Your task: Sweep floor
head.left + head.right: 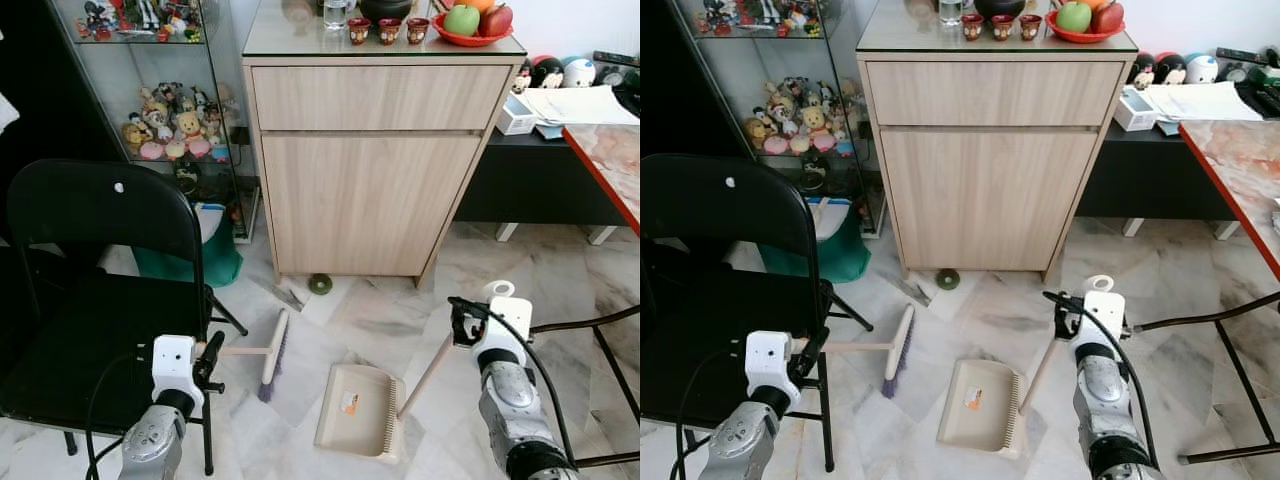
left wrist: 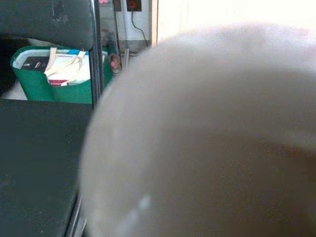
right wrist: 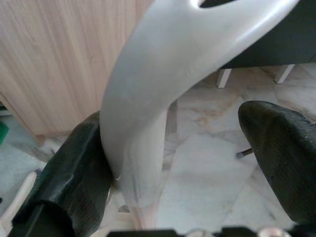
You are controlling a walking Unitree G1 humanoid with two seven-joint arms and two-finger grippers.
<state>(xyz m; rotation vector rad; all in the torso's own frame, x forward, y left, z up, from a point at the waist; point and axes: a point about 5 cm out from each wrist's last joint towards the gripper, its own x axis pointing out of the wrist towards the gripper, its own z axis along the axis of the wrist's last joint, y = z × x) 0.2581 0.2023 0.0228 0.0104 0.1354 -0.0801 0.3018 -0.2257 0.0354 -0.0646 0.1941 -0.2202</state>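
A: What is to be noted of the setting, largest first?

B: A wooden cabinet [image 1: 375, 160] is seen ahead and a black folding chair [image 1: 95, 300] on the left. On the marble floor [image 1: 560, 270] between them, a beige dustpan [image 1: 360, 408] lies flat, just beside the purple-bristled broom head [image 1: 272, 355].

A: How are the tools held?

B: The broom handle [image 1: 240, 351] is taken at its end by the left gripper [image 1: 207, 362]; how far its fingers are closed cannot be told. The dustpan's handle [image 3: 148, 113] rests against one finger [image 3: 69, 173] of the right gripper [image 1: 462, 322], whose jaws stand wide, so it is not clamped.

A: How will they handle?

B: Both are judged light, stiff plastic, likely smooth and slippery. The dustpan is best gripped on its straight shaft below the looped top; a firmer closure would probably be needed, as the long handle could swing.
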